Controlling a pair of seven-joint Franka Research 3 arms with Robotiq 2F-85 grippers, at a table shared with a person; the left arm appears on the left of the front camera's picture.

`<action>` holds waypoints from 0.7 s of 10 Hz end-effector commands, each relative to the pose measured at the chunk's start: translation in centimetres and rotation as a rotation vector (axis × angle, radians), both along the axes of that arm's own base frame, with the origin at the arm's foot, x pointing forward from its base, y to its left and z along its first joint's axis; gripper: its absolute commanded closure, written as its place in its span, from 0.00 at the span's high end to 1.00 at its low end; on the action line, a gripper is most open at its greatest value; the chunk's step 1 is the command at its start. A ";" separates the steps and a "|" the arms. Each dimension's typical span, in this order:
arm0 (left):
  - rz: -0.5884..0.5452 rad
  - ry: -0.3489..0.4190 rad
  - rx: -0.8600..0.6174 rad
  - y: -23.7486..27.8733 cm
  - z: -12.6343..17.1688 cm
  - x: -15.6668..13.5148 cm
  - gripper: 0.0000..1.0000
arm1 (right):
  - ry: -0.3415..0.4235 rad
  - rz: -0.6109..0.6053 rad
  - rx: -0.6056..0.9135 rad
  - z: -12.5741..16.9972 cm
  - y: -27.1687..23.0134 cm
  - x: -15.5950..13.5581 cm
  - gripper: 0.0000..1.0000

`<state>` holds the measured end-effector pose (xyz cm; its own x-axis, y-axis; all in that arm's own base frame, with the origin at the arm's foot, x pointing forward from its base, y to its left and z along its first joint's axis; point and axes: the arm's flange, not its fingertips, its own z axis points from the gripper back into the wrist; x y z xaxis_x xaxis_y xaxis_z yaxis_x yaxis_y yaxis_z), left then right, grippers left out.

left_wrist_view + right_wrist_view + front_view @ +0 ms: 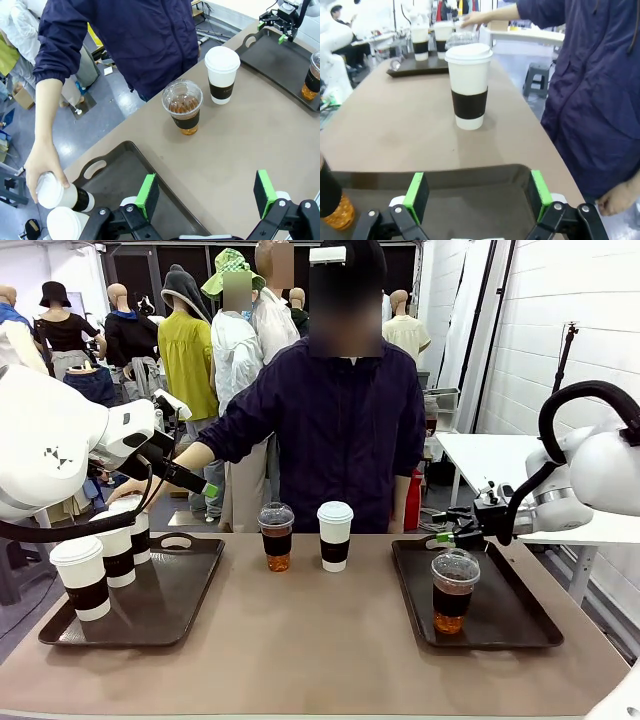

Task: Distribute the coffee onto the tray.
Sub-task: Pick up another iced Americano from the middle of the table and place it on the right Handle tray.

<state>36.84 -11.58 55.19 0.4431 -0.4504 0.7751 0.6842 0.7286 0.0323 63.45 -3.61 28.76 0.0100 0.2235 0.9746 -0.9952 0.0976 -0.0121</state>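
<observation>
On the left tray (190, 590) stand three white sleeved coffee cups (80, 575). The person's hand (135, 490) grips the rear one (60, 192) on that tray. A clear amber cup (276, 535) and a white cup (334, 535) stand mid-table at the far edge. Another clear amber cup (453, 590) stands on the right tray (520, 615). My left gripper (205, 197) is open and holds nothing, hovering over the left tray's (120, 170) inner edge. My right gripper (477, 197) is open above the right tray's (470, 182) far-left corner, facing the white cup (469, 85).
The person in a dark blue jacket (340, 430) stands right behind the far table edge, one arm stretched over the left tray. Bare brown tabletop (310, 640) lies between the trays. A white side table (490, 455) stands behind on the right.
</observation>
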 end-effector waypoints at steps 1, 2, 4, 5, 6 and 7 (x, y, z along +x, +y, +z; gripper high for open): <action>0.001 0.001 -0.002 0.1 0.0 0.0 1.00 | -0.012 0.035 0.041 -0.7 1.3 1.5 1.00; 0.001 0.001 -0.002 0.1 0.0 0.0 1.00 | -0.004 0.058 0.047 -0.9 2.3 2.1 1.00; 0.001 0.001 -0.002 0.1 0.0 0.0 1.00 | 0.017 0.119 0.088 -1.2 3.9 3.2 1.00; 0.001 0.001 -0.002 0.1 0.0 0.0 1.00 | 0.033 0.145 0.105 -1.3 4.7 3.8 1.00; 0.001 0.001 -0.002 0.1 0.0 0.0 1.00 | 0.043 0.165 0.132 -1.4 5.1 4.2 1.00; 0.001 0.001 -0.002 0.1 0.0 0.0 1.00 | 0.062 0.176 0.157 -1.5 5.5 4.5 1.00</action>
